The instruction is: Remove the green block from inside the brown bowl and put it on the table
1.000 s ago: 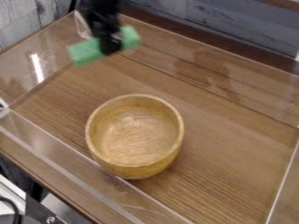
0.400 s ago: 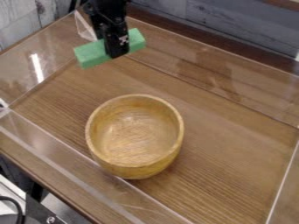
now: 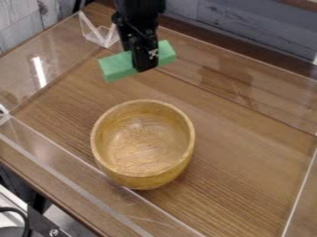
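The green block [image 3: 120, 66] hangs in the air above the table [image 3: 247, 130], held crosswise in my black gripper [image 3: 145, 57], which is shut on its middle. It sits behind and a little left of the brown bowl [image 3: 144, 143], well above the rim. The bowl stands on the table near the front, round, light wood, and holds nothing. The arm comes down from the top edge of the view and hides the block's centre.
Clear acrylic walls [image 3: 74, 190] run round the tabletop. A grey plank wall [image 3: 260, 23] stands behind. Bare wood lies to the right of the bowl and at the back left.
The gripper has carried the green block to the right and slightly down, from the back left corner toward the space behind the bowl. The bowl has stayed put.
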Robot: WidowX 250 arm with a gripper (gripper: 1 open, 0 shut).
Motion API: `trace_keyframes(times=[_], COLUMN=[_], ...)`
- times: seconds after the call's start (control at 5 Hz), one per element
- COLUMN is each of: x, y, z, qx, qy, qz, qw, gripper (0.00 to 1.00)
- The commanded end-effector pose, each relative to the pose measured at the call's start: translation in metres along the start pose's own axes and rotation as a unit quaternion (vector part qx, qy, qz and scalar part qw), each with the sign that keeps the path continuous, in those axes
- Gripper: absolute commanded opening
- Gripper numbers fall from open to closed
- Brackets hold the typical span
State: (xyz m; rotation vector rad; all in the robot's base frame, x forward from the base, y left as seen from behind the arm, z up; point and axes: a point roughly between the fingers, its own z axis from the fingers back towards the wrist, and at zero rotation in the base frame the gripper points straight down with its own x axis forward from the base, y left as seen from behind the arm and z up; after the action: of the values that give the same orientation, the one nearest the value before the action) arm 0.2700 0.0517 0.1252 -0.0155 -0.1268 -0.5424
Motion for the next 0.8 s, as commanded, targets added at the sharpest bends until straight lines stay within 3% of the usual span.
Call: trace_keyframes(times=[0.0,0.6], x=[0.0,-0.01], y=[0.008,0.018], z=[0.019,0.025], qx=[0.027,0.037], qy=[-0.024,-0.029], qz=[0.012,0.04], qw=[0.9993,0.9981], gripper=[0.0,0.0])
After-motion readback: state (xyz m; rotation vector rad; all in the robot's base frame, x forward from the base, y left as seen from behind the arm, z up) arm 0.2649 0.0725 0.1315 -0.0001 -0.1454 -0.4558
